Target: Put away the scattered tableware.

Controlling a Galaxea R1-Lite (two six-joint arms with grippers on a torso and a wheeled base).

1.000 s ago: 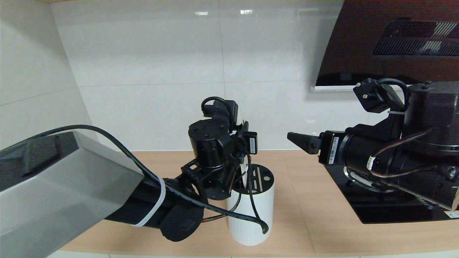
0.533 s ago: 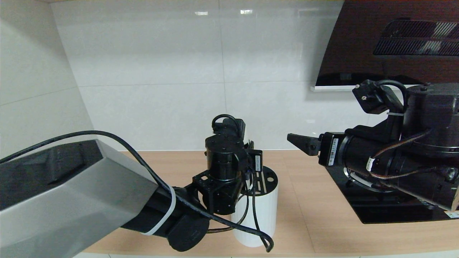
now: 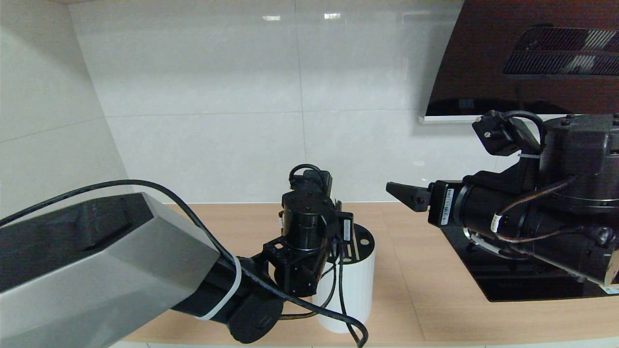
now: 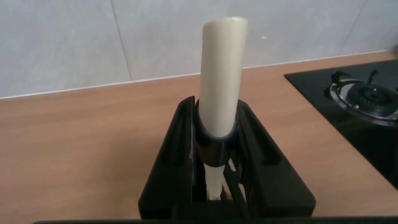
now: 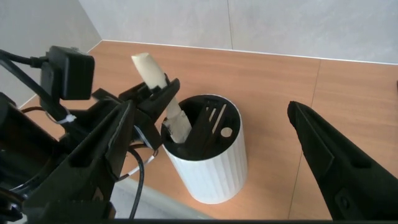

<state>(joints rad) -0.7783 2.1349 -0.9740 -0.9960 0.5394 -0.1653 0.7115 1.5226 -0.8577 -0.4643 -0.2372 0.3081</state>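
The utensil, pinched by left tool, stands near upright, handle up, lower end in holder; right tool spread.

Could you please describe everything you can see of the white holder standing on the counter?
The white holder is an upright cylinder with fine vertical ribs down its side, plastic or ceramic by its look. Its top is a black insert with narrow slots and one round hole. It stands on the wooden counter, to the left of the black hob and apart from it. A cream-handled utensil, clamped by the left gripper, slants down into an opening in the top.
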